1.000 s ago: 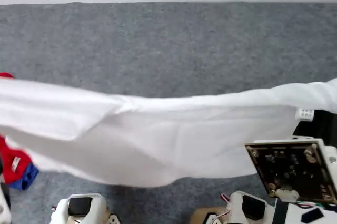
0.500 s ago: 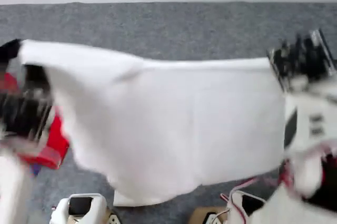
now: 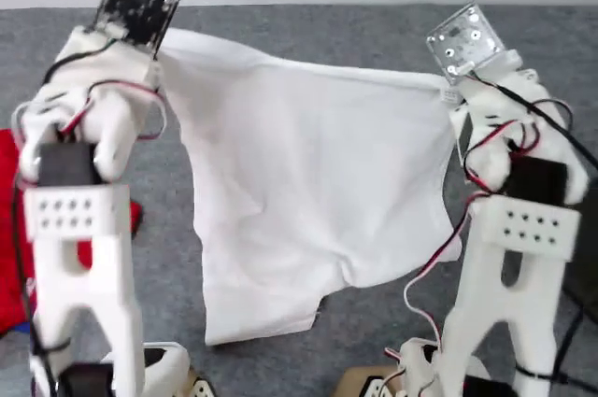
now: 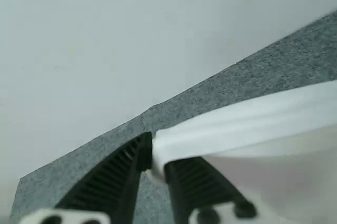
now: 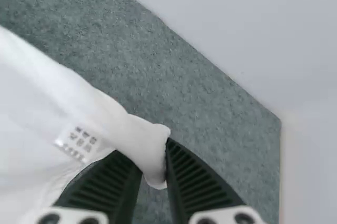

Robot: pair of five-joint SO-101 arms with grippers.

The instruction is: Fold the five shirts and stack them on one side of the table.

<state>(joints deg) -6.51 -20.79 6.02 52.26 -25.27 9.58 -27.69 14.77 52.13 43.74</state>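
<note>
Plainly, the white shirt (image 3: 308, 191) is stretched between the two arms over the far half of the grey surface (image 3: 327, 33). Its upper edge runs nearly taut from one tool to the other. The rest of the cloth falls toward the near side in soft folds and narrows to an uneven lower edge.

The left tool (image 4: 152, 155) is nearly closed, with a rolled corner of the shirt pinched between its black ribbed fingers (image 4: 113, 174). The right tool (image 5: 155, 166) is closed the same way on the opposite corner, where a small printed label (image 5: 76, 142) sits just beside the grip.

From above, the wrist cameras and white arm housings cover both grip points. Whether the shirt's lower edge rests on the surface or hangs just above it is hard to judge. A red cloth (image 3: 9, 229) lies at the left edge, mostly hidden behind the left arm and cut off by the frame, so its shape cannot be made out.
</note>
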